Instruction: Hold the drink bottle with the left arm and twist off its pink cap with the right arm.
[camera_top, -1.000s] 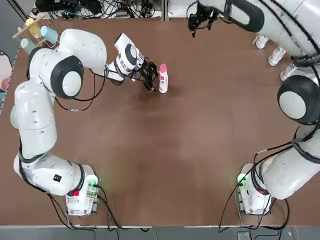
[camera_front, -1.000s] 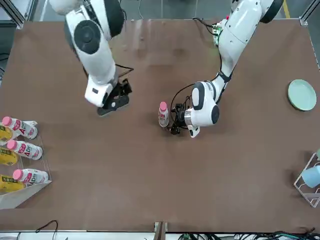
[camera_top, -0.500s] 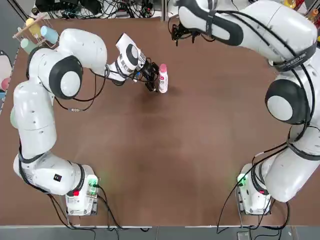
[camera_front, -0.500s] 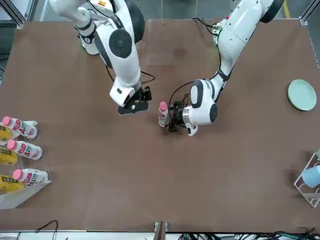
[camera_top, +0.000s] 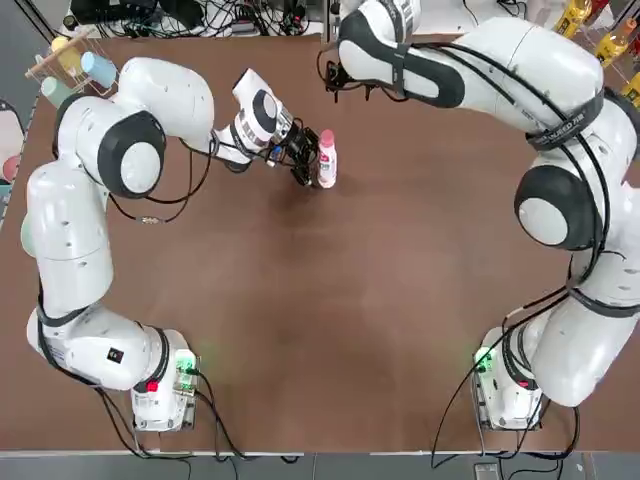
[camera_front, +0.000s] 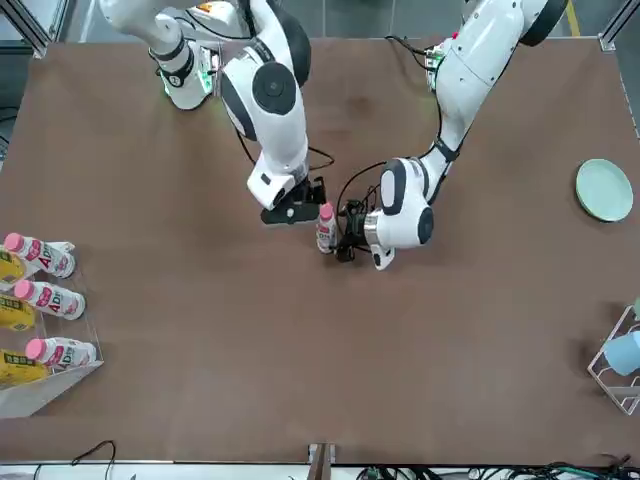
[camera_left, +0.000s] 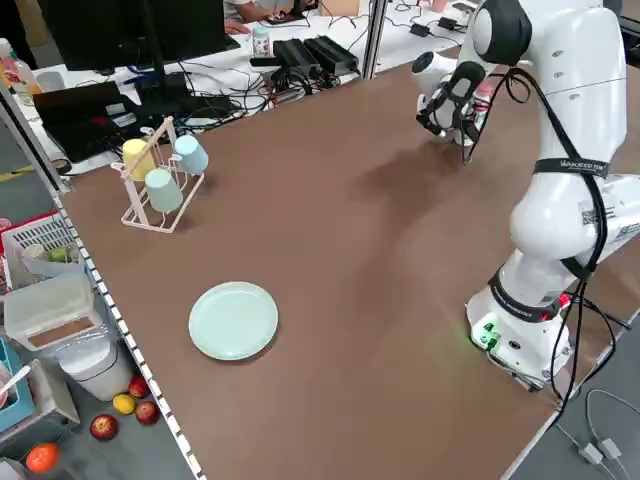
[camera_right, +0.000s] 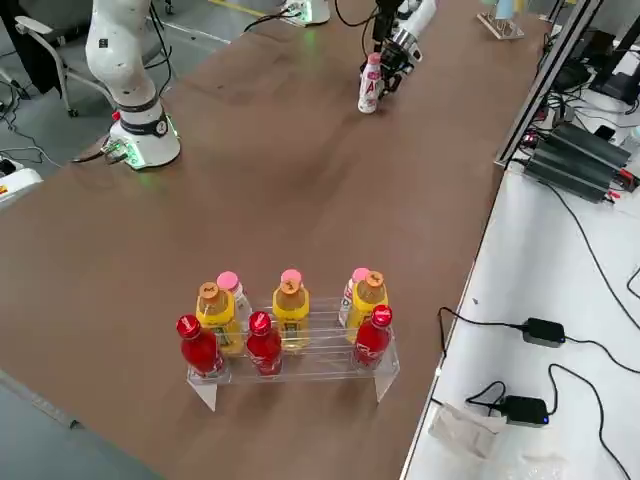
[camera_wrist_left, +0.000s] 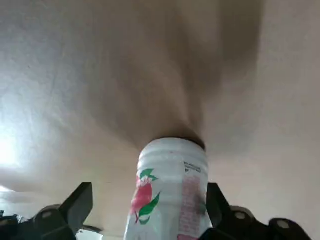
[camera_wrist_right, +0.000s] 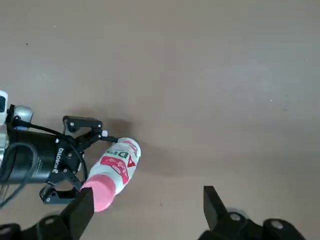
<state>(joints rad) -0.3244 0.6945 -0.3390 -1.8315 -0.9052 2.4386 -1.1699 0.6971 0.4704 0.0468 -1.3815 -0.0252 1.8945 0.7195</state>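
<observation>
With the left gripper (camera_wrist_left: 145, 220) open astride the upright drink bottle (camera_top: 326, 163) mid-table and the right gripper (camera_wrist_right: 145, 212) open near its pink cap (camera_wrist_right: 98, 192), an early twist could topple it

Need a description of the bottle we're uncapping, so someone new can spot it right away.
Look at the brown table, far half, where the two white arms meet. A small white bottle with a red-and-green label and pink cap stands upright there, between the open fingers of the left claw, with the right claw close by. It is the only bottle standing alone; the similar ones sit in a clear rack at the table's edge.
</observation>
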